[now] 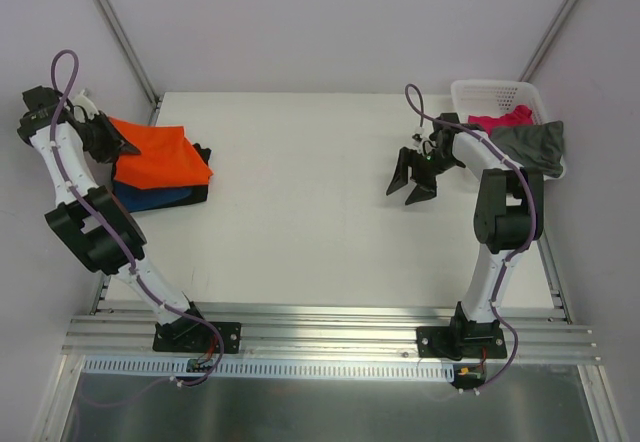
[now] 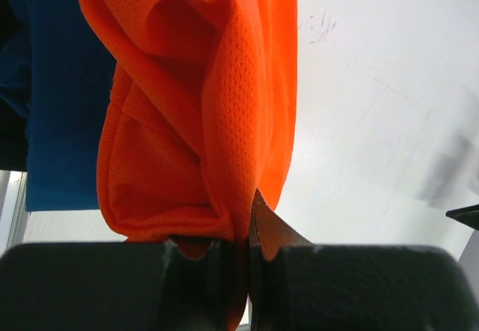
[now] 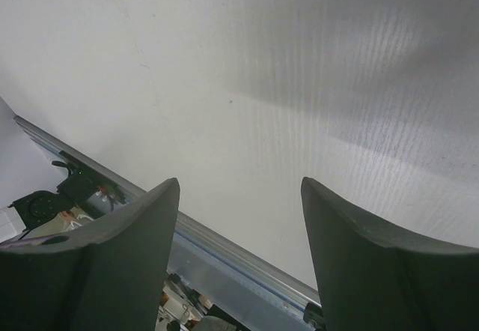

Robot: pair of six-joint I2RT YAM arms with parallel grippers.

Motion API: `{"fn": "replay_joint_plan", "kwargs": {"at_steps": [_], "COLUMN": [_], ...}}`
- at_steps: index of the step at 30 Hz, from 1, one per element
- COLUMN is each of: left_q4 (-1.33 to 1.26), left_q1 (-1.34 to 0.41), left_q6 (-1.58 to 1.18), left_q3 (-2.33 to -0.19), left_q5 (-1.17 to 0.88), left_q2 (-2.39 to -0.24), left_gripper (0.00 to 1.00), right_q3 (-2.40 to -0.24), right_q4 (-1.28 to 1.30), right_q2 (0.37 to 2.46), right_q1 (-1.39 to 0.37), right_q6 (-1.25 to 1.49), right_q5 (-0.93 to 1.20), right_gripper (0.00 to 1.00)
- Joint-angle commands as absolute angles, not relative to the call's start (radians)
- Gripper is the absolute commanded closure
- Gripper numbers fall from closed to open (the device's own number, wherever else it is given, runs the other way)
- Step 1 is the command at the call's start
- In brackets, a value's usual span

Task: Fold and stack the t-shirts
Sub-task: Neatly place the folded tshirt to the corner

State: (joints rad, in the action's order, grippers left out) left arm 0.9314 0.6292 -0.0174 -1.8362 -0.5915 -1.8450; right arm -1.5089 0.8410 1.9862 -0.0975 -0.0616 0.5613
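Observation:
The folded orange t-shirt (image 1: 165,152) lies at the table's left edge on top of the navy blue t-shirt (image 1: 160,198). My left gripper (image 1: 128,148) is at the orange shirt's left side. In the left wrist view this gripper (image 2: 251,222) is shut on a fold of the orange t-shirt (image 2: 194,106), with the blue t-shirt (image 2: 60,121) beside it. At the back right, the magenta t-shirt (image 1: 500,120) and the grey-olive t-shirt (image 1: 532,144) hang in and over the basket. My right gripper (image 1: 402,196) hovers open and empty over the table, left of the basket; its wrist view shows the gripper (image 3: 239,185) holding nothing.
The white lattice basket (image 1: 495,92) stands at the table's back right corner. Aluminium rails (image 1: 330,332) run along the near edge by the arm bases. The white table (image 1: 300,212) stretches between the stack and the basket. Grey walls close in on the left and right.

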Motion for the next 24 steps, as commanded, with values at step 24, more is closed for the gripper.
{"fn": "replay_joint_plan", "kwargs": {"at_steps": [24], "left_q4": [0.882], "left_q1": [0.537], "left_q6": [0.038], "left_q3": [-1.963], "left_q5": [-0.241], "left_q2": [-2.031], "left_gripper": [1.0], "right_q3": [-1.516], "right_q4": [0.838], "right_q2": [1.962], "right_q1": [-0.113], "right_q6": [-0.081], "right_q5": [0.552], "right_gripper": [0.3]}}
